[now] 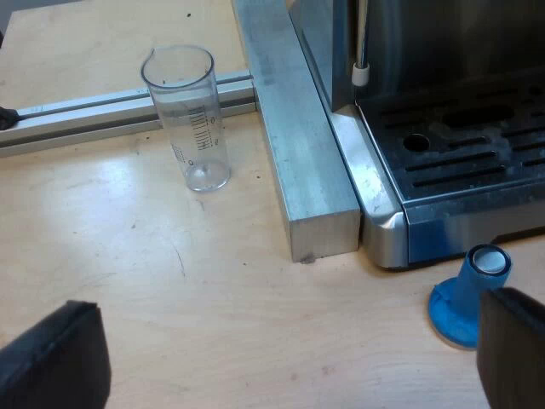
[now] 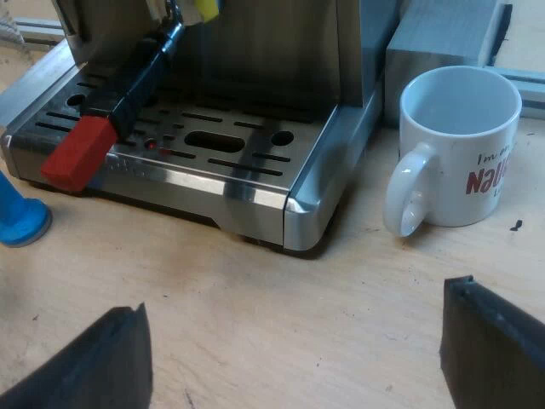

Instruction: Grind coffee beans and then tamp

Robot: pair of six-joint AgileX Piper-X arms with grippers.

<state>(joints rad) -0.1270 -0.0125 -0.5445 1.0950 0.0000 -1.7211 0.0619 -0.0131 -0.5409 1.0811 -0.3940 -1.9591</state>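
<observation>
The espresso machine [image 2: 255,183] stands on the wooden table, its slotted drip tray [image 1: 477,162] facing me. The metal holder is locked into the machine's front, and its dark handle [image 2: 136,77] with the red end [image 2: 78,153] sticks out over the tray. A blue tamper [image 1: 470,294] stands on the table just before the tray's corner, close to one finger of my left gripper [image 1: 294,362]. The tamper's blue base [image 2: 19,217] also shows beside the machine. Both my left gripper and my right gripper [image 2: 294,358] hang open over bare table, holding nothing.
An empty measuring glass [image 1: 189,115] stands upright by an aluminium rail [image 1: 77,115]. A thick aluminium bar [image 1: 298,145] runs along the machine's side. A white mug [image 2: 456,145] with red lettering stands beside the machine, near a grey block [image 2: 443,34].
</observation>
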